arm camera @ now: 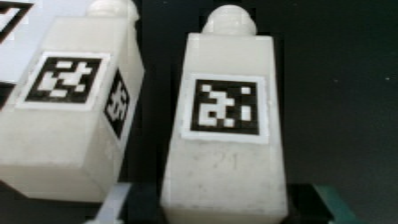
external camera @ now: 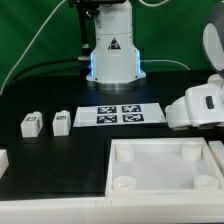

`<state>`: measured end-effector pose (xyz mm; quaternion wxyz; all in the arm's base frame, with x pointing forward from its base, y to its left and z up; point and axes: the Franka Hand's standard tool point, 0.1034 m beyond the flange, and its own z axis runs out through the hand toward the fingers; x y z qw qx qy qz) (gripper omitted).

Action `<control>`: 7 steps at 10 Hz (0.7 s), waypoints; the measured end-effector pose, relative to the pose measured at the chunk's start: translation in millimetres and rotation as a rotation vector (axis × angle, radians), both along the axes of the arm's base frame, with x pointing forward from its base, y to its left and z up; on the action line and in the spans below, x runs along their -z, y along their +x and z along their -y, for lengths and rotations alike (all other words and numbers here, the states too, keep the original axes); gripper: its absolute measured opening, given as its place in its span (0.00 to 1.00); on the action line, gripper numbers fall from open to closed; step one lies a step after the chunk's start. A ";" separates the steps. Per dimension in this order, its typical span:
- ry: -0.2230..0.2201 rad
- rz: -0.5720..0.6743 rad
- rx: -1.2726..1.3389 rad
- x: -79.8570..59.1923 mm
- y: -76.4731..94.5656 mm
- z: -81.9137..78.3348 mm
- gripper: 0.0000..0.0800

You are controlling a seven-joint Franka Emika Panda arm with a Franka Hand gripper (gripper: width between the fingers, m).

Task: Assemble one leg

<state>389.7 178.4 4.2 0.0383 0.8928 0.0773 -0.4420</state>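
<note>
In the wrist view two white legs with black-and-white tags lie side by side on the black table. My gripper (arm camera: 231,203) is closed, and its fingertips (arm camera: 125,196) hold the base of one leg (arm camera: 228,110). The other leg (arm camera: 71,100) lies right beside it, outside the jaws. In the exterior view the white hand (external camera: 198,106) is low at the exterior view's right and hides these two legs. Two more legs (external camera: 30,124) (external camera: 62,122) lie at the exterior view's left.
The marker board (external camera: 120,114) lies in the middle, and its corner shows in the wrist view (arm camera: 9,20). The large white rimmed tray part (external camera: 165,150) with corner sockets lies in front. The robot base (external camera: 112,50) stands behind. A white part (external camera: 3,158) sits at the left edge.
</note>
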 end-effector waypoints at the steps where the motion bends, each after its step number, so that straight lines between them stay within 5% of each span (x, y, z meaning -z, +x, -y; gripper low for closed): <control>1: 0.000 0.000 -0.001 -1.8 0.4 0.1 0.37; 4: -0.003 0.016 -0.006 -24.1 3.3 1.9 0.37; 7: -0.014 0.061 -0.012 -87.4 12.0 7.2 0.37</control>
